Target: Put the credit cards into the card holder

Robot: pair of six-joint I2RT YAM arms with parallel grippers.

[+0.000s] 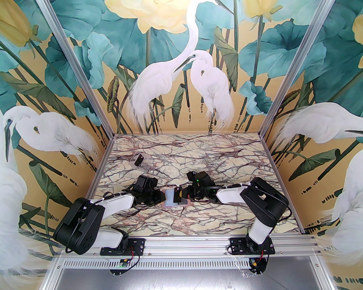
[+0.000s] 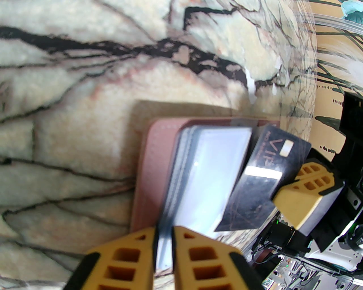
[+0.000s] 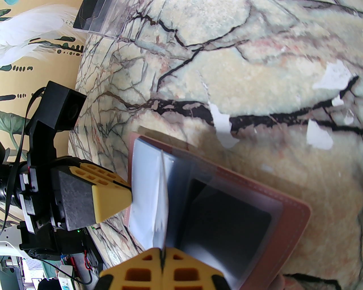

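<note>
The card holder (image 1: 169,201) lies open on the marble table between the two arms, with a dusty-pink cover (image 2: 151,170) and pale clear sleeves (image 2: 210,175). My left gripper (image 2: 164,232) is shut on the near edge of its sleeve stack. My right gripper (image 3: 162,252) is shut on a black credit card (image 2: 263,175) with gold VIP lettering. It holds the card tilted over the holder's right half, with one edge down among the sleeves. In the right wrist view this card (image 3: 163,198) appears edge-on. A dark card (image 3: 227,221) sits inside a sleeve on the holder's right side.
A small clear plastic box (image 1: 141,162) with a black card in it stands at the back left of the table, also visible as the clear plastic box (image 3: 93,14). The marble surface (image 1: 198,158) stretches bare behind the holder. Patterned walls close in three sides.
</note>
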